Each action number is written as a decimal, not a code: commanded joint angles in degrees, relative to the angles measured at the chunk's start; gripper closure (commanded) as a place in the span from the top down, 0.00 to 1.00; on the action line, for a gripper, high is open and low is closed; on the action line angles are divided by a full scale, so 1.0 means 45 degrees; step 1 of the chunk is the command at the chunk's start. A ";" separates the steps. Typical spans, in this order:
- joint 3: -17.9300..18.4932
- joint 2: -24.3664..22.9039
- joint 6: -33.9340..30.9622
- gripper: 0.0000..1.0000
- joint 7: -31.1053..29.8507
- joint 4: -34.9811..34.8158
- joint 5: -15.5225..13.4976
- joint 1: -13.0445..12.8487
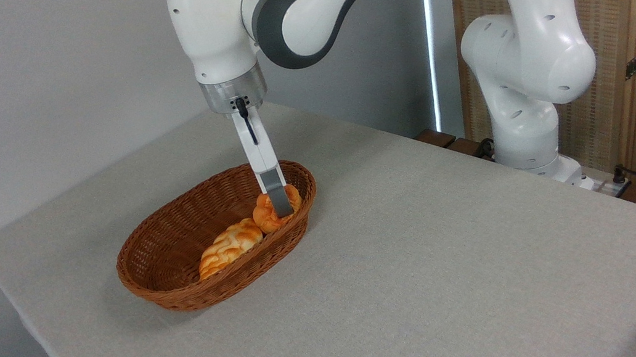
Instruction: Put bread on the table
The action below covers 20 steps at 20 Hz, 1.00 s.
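Sitting at the right end of the basket (pixel 182 272), beside the longer loaf (pixel 230 247), the bread (pixel 268 213) has the gripper (pixel 281 207) at it; whether it is clenched cannot be told. Next, lifting clear to the table (pixel 429 262) is called for.

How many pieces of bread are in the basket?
2. The round knotted bun at the right end, under the end effector; the braided loaf beside it, left. None seems hidden.
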 commanded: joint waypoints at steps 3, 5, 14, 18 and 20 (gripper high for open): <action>0.0059 -0.0097 0.0367 0.35 0.0030 0.0020 -0.0145 -0.0069; 0.0078 -0.0098 0.0329 0.35 0.0011 0.0059 -0.0204 -0.0069; 0.0059 -0.0156 0.0232 0.27 0.0011 0.0214 -0.0341 -0.0069; 0.0195 -0.0273 -0.0412 0.27 -0.0009 0.0877 -0.0380 -0.0069; 0.0254 -0.0273 -0.0958 0.27 -0.0009 0.1229 -0.0419 -0.0050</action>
